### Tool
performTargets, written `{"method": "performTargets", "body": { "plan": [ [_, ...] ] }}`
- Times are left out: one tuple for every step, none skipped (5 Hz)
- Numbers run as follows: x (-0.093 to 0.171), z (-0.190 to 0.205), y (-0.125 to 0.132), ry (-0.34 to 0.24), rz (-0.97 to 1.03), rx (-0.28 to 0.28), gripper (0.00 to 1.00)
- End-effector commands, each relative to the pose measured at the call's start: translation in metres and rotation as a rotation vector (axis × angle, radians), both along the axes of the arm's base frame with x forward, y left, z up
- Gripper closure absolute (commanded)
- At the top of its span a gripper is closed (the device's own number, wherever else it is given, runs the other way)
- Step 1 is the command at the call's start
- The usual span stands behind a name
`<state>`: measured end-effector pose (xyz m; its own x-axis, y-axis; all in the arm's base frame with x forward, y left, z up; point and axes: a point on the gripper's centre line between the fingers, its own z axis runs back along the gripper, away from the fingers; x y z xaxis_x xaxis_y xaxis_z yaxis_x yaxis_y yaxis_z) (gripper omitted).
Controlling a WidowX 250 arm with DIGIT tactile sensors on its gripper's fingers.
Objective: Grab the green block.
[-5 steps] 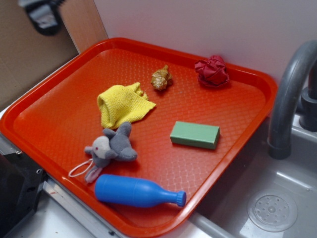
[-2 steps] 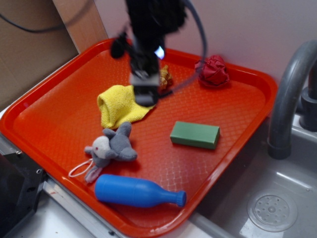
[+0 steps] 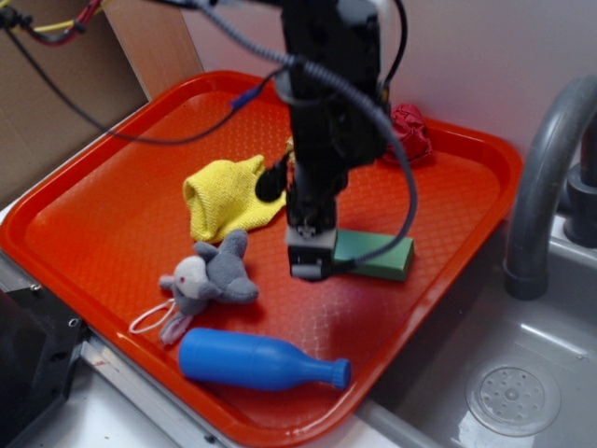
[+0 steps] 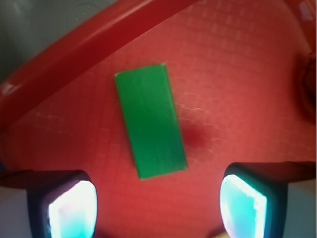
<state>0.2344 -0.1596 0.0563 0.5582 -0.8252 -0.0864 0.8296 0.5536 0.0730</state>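
Note:
The green block (image 3: 378, 254) lies flat on the red tray (image 3: 103, 215), right of centre; the arm hides its left end. In the wrist view the green block (image 4: 151, 119) lies lengthwise just ahead of the fingers, its near end not reaching between them. My gripper (image 3: 311, 259) hangs over the block's left end, above the tray. In the wrist view the gripper (image 4: 157, 206) is open, with one pad (image 4: 74, 208) at the lower left and the other at the lower right, and only bare tray between them.
On the tray lie a yellow cloth (image 3: 224, 196), a grey plush toy (image 3: 207, 277), a blue plastic bottle (image 3: 256, 361) near the front rim, and a crumpled red object (image 3: 410, 131) at the back. A grey faucet (image 3: 541, 177) and sink (image 3: 508, 392) stand to the right.
The arm came in from the upper left, passed over the yellow cloth and now hangs at the green block's left end, hiding the small brown object behind it. The objects on the tray have not moved.

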Motion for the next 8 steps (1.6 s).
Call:
{"method": "performTargets", "body": {
  "plan": [
    [-0.008,-0.023,-0.007,-0.077,-0.022,0.026,0.0],
    [0.0,-0.024,-0.015,-0.1,-0.025,0.005,0.0],
    [0.012,-0.024,-0.022,-0.073,-0.03,-0.057,0.0],
    [0.018,-0.029,-0.019,-0.094,-0.023,-0.064,1.0],
    [0.02,-0.027,-0.008,-0.114,0.038,-0.059,1.0],
    [0.017,-0.002,0.017,-0.131,0.204,-0.051,1.0],
    [0.006,0.039,0.044,-0.107,0.455,-0.038,1.0],
    [-0.008,0.081,0.069,-0.048,0.71,-0.08,1.0]
  ]
}}
